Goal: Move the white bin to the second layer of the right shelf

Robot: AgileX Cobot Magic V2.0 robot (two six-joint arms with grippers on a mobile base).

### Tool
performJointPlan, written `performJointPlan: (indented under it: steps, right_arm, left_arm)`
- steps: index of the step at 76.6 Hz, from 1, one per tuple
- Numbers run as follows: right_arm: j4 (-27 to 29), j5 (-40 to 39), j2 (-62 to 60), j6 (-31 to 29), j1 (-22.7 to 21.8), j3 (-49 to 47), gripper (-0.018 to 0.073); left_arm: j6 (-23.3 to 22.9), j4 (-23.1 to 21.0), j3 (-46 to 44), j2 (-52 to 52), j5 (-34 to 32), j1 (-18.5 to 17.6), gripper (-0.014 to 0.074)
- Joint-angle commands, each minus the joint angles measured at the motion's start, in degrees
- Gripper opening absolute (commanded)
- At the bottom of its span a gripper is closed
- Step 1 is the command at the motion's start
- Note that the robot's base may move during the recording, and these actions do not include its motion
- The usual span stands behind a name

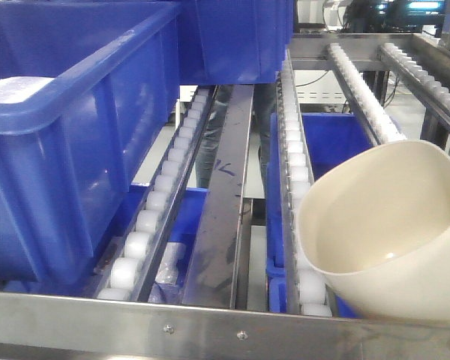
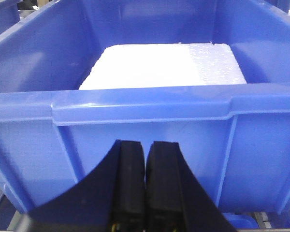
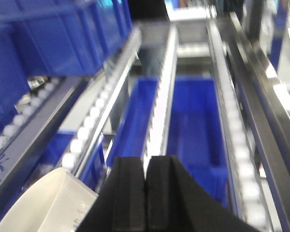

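While the white bin [image 1: 390, 232] sits tilted on the rollers [image 1: 296, 180] at lower right, my right gripper [image 3: 146, 193], fingers together and empty, should next nudge it level.

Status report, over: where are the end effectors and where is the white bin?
Left end effector shut, empty, facing blue crate. Right end effector shut, empty. White bin tilted at roller rack's front right. Nothing blocking seen.

Crate [image 1: 67, 142] sits left on rollers [image 1: 161, 202]; white bin [image 1: 390, 232] right.

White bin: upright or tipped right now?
Tipped. In the front view the white bin leans, its mouth facing the camera, interior empty.
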State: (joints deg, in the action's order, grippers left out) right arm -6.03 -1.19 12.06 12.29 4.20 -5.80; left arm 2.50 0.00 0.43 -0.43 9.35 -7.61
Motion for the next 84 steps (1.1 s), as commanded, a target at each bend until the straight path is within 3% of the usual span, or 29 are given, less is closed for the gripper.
performJointPlan:
  steps: [1,7,13,22,84]
  right_arm:
    - [4.46,-6.07,-2.02,-7.0,-0.34,1.59,0.002]
    - [7.05,-4.88,-5.16,-12.29,-0.34,4.14,0.002]
    - [7.06,-6.23,-8.54,-12.29,-0.34,6.84,0.002]
    - [7.06,0.07,-14.17,-12.29,-0.34,6.65,0.002]
    - [7.06,-1.02,-13.81,-12.29,-0.34,6.6,0.002]
  left_arm:
    - [-0.3,0.0,2.11,-0.79,-4.91,-0.19,0.0085]
    - [-0.3,0.0,2.11,-0.79,-4.91,-0.19,0.0085]
    - [-0.3,0.0,2.11,-0.79,-4.91,-0.19,0.0085]
    - [-0.3,0.0,2.11,-0.79,-4.91,-0.19,0.0085]
    - [-0.3,0.0,2.11,-0.79,-4.91,-0.42,0.0085]
